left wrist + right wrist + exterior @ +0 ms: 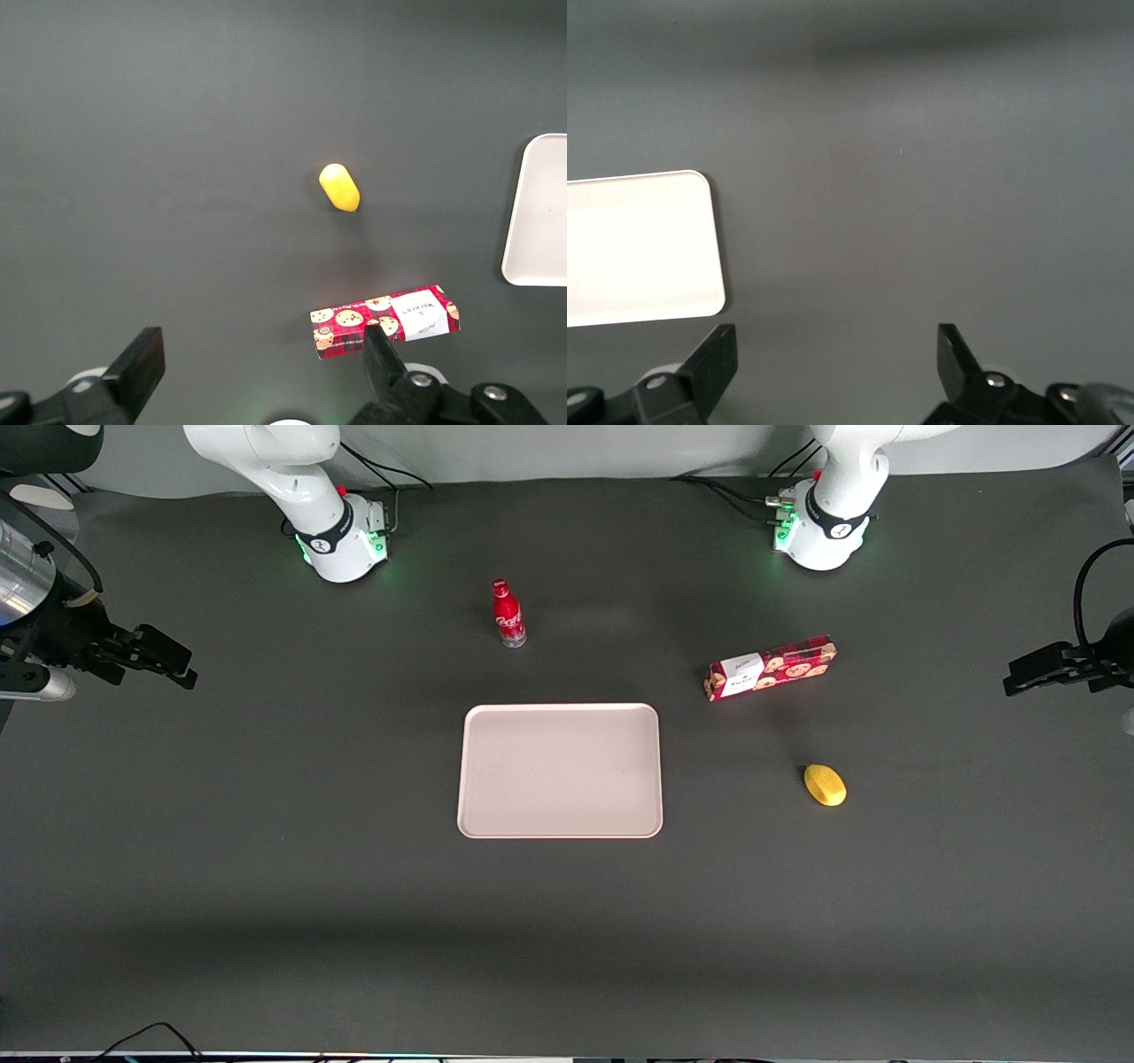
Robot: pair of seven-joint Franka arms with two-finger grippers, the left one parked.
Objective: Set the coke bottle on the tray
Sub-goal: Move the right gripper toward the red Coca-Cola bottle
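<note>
The coke bottle (508, 613), small and red with a red cap and white lettering, stands upright on the dark table, farther from the front camera than the tray. The pale pinkish-beige tray (560, 771) lies flat mid-table with nothing on it; two corners of it show in the right wrist view (638, 248). My gripper (173, 664) hangs above the table toward the working arm's end, well apart from both bottle and tray. In the right wrist view the gripper (835, 350) is open and empty over bare table. The bottle is out of that view.
A long red cookie box (769, 668) and a yellow lemon-like object (825, 785) lie toward the parked arm's end of the table. Both show in the left wrist view, the box (385, 321) and the yellow object (339, 187), with the tray's edge (540, 212).
</note>
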